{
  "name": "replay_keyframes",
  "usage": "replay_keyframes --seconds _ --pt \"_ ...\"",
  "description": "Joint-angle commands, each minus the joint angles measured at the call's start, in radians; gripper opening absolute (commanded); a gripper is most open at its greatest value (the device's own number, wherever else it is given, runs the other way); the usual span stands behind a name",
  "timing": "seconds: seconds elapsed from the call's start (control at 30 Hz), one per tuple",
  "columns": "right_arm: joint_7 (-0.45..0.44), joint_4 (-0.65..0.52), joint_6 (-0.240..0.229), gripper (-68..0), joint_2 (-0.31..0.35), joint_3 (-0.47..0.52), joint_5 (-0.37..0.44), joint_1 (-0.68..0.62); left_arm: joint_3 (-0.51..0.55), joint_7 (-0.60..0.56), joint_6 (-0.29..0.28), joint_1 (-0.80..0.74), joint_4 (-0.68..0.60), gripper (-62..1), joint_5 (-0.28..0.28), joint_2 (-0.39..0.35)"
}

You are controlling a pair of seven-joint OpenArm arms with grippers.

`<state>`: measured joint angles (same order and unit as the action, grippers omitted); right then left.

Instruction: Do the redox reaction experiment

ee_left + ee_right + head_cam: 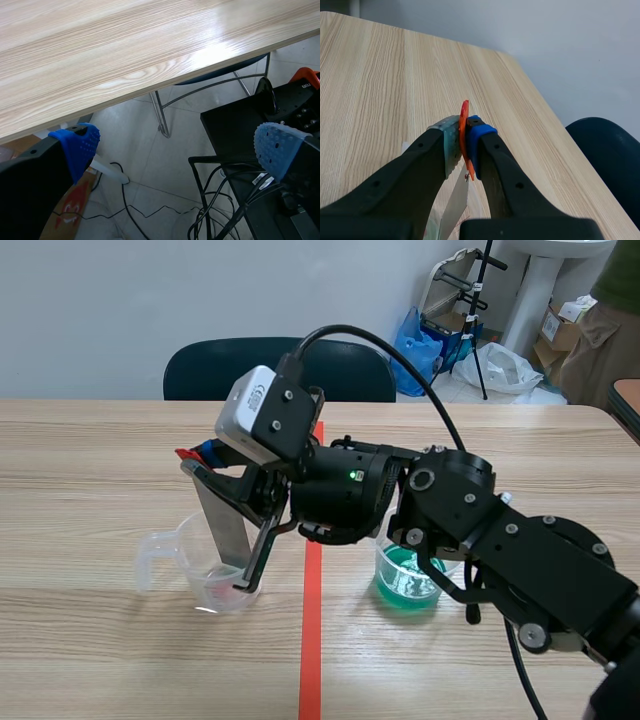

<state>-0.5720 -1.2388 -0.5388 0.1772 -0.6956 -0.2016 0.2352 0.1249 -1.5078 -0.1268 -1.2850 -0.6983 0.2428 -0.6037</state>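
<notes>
In the scene view the right claw, reaching past the middle, is clamped on the top end of a metal strip. The strip's lower end stands inside a clear beaker on the worktop, left of the tape line. I judge the strip light, thin and stiff, slick enough to pivot between pads, so the top end is the right hold. It looks flat and dull grey. The clear beaker seems light and easily tipped. A beaker of green liquid stands just right of the line.

In the left wrist view the left claw is spread apart, empty, beyond the worktop's edge above the floor.

In the right wrist view the pads pinch an orange-red tab, with the strip hanging below it.
</notes>
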Motion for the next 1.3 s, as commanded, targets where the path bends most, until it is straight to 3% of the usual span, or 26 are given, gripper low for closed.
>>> replay_keyframes --seconds 0.0,0.73,0.8,0.93,1.0,1.03,1.27 --pt "-0.004 -0.003 0.000 -66.9 0.000 0.007 0.006 0.017 0.005 -0.046 0.002 -0.008 -0.010 1.4 0.000 0.008" --pt "-0.003 -0.003 -0.013 -65.6 0.000 0.007 0.007 0.016 0.005 -0.046 0.002 -0.008 -0.010 1.4 0.000 0.008" --pt "0.008 -0.003 -0.015 -55.9 0.000 0.007 0.008 0.016 0.005 -0.046 0.002 -0.008 -0.010 1.4 0.000 0.008" --pt "0.032 -0.003 -0.032 -18.6 0.000 0.007 0.008 0.016 0.005 -0.046 0.002 -0.008 -0.010 1.4 0.000 0.008" --pt "0.029 -0.003 -0.032 -3.2 0.000 0.007 0.008 0.016 0.005 -0.046 0.002 -0.008 -0.010 1.4 0.000 0.008" --pt "0.026 -0.003 -0.032 0.4 0.000 0.007 0.008 0.016 0.005 -0.046 0.002 -0.008 -0.010 1.4 0.000 0.008" --pt "0.027 -0.003 -0.035 0.4 0.000 0.007 0.008 0.016 0.005 -0.046 0.002 -0.008 -0.010 1.4 0.000 0.008"
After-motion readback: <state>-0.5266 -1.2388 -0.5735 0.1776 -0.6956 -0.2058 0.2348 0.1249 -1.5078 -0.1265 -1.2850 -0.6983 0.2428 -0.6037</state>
